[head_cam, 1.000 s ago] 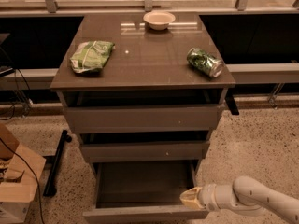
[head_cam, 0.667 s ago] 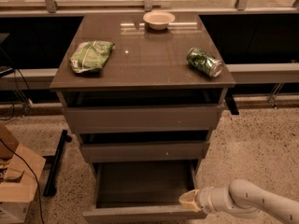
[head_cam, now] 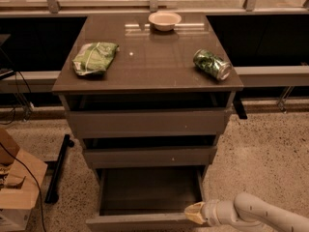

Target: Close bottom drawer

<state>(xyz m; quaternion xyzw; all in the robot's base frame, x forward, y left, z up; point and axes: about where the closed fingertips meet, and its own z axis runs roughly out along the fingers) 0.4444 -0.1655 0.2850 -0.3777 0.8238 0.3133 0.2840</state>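
The bottom drawer (head_cam: 145, 221) of the grey-brown cabinet stands pulled far out, its shallow dark tray open to view and its flat front at the picture's lower edge. My gripper (head_cam: 194, 212) comes in from the lower right on a white arm. Its pale tip lies at the right end of the drawer front, against or just above its top edge. The two drawers above sit slightly open.
On the cabinet top (head_cam: 154, 66) lie a green chip bag (head_cam: 94, 57), a green can (head_cam: 211, 64) on its side and a white bowl (head_cam: 164, 20). A cardboard box (head_cam: 17, 187) and a black bar (head_cam: 57, 168) are on the floor at left.
My gripper has slid a little left and down along the drawer's right front corner. The drawer has not visibly moved.
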